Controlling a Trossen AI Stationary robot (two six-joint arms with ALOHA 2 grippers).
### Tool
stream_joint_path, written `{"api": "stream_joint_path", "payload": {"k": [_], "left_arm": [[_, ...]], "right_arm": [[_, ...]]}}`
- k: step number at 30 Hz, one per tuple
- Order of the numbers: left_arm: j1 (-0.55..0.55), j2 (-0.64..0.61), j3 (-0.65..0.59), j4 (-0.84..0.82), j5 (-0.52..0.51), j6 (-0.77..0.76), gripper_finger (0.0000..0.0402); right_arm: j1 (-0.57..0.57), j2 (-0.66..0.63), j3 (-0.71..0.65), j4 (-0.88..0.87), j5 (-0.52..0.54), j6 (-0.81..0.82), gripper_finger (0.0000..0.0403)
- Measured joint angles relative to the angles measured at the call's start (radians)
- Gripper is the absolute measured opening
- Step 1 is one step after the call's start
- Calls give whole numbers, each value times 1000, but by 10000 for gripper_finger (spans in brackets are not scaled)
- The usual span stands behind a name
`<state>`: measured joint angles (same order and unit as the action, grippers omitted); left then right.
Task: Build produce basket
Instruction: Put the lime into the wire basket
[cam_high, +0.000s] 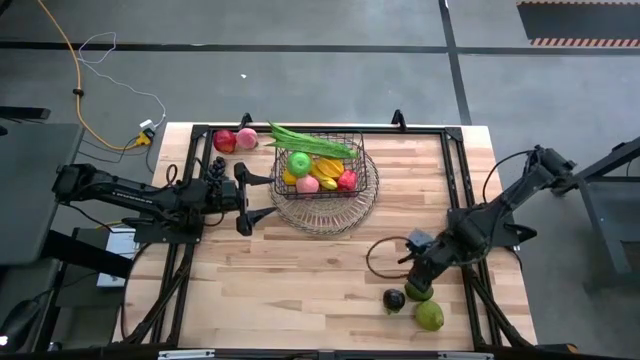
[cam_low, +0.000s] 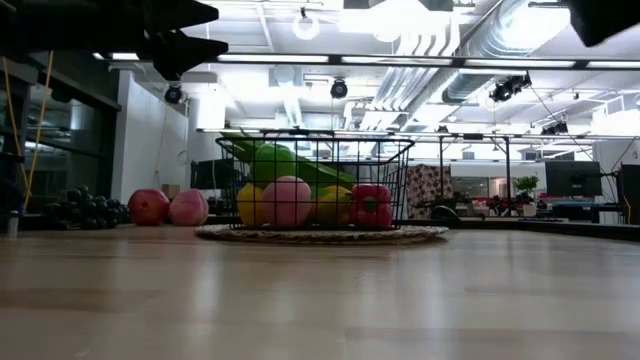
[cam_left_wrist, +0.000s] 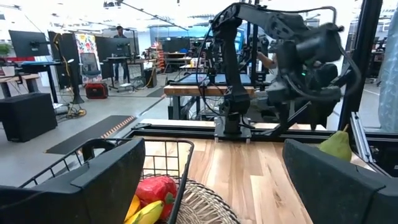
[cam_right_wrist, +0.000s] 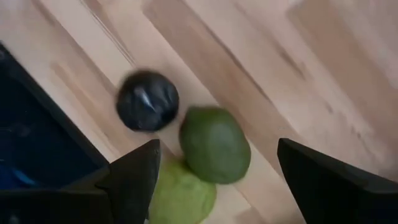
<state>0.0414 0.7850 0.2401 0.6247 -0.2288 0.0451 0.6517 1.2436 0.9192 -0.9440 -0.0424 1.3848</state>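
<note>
The left gripper (cam_high: 258, 197) stands wide open and empty, just beside the basket (cam_high: 322, 168), which holds produce. The right gripper (cam_high: 415, 280) is open wide above 2 green fruits (cam_right_wrist: 214, 144) and a dark fruit (cam_right_wrist: 147, 101).

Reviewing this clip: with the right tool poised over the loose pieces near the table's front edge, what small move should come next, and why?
Probably lower the right tool straight down onto the darker green fruit and close. Its fingers stand open on either side of that fruit, which lies on the table against a dark round piece and a lighter green fruit, outside the basket.
</note>
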Motion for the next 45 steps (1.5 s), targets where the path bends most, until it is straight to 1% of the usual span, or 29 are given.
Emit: {"api": "stream_joint_path", "payload": {"k": [5, 9, 17, 29, 38, 45], "left_arm": [[0, 0, 0, 0, -28, 10, 369], [0, 0, 0, 0, -29, 11, 369], [0, 0, 0, 0, -29, 11, 369], [0, 0, 0, 1, -29, 11, 369], [0, 0, 0, 1, -28, 11, 369], [0, 0, 0, 1, -35, 11, 369]], "right_arm": [[31, 82, 0, 24, -36, 13, 314], [53, 143, 4, 53, -68, 13, 314], [78, 247, 67, 51, -63, 0, 314], [78, 398, 70, 71, -97, -99, 314], [78, 450, 67, 59, -86, -112, 314], [75, 459, 67, 42, -86, -173, 311]]}}
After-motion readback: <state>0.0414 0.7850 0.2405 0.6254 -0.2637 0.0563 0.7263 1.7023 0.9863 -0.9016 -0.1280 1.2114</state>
